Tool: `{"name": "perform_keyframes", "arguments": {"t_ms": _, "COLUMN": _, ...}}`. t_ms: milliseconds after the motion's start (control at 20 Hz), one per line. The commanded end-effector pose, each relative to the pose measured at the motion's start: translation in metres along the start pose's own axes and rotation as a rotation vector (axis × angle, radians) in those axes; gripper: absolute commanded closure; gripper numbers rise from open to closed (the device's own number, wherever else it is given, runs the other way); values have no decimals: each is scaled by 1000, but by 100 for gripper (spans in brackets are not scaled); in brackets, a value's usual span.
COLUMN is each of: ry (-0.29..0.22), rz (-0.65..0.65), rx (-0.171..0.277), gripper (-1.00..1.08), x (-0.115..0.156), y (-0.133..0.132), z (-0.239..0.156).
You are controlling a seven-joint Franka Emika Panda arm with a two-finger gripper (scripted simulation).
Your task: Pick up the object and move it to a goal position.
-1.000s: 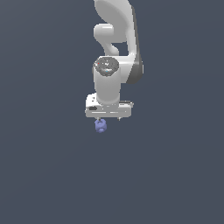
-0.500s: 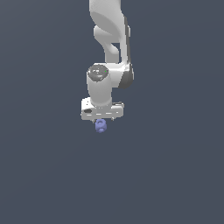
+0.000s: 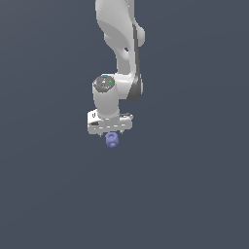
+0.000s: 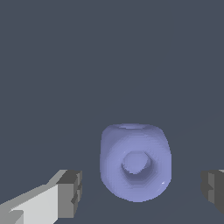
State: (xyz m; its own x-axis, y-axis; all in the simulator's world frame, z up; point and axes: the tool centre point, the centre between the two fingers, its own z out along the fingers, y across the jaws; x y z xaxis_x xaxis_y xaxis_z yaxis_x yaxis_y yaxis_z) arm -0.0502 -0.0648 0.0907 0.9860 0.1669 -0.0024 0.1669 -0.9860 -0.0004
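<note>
Unmarked, object (image 4: 134,168) between open pincer (image 4: 142,190) fingers.

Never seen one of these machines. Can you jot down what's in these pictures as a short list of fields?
arm: one white robot arm reaching down
pincer: open, its fingers on either side of the blob, with gaps to it
object: small rounded periwinkle-blue blob with a hole in its face
blob position: just under the pincer bar, between the fingers
background: plain dark blue-grey
goal marker: none visible
</note>
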Motion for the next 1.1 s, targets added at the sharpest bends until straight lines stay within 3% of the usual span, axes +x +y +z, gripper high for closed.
{"name": "perform_keyframes", "arguments": {"t_ms": 0, "ry": 2, "rz": -5, "rx": 0, "gripper": -92, "x": -1, "y": 1, "z": 1}}
{"name": "perform_keyframes", "arguments": {"t_ms": 950, "ry": 2, "rz": -5, "rx": 0, "gripper": -92, "x": -1, "y": 1, "z": 51}}
{"name": "perform_keyframes", "arguments": {"t_ms": 1000, "ry": 2, "rz": -5, "rx": 0, "gripper": 108, "x": -1, "y": 1, "z": 51}}
{"name": "perform_keyframes", "arguments": {"t_ms": 1050, "ry": 2, "rz": -5, "rx": 0, "gripper": 108, "x": -1, "y": 1, "z": 51}}
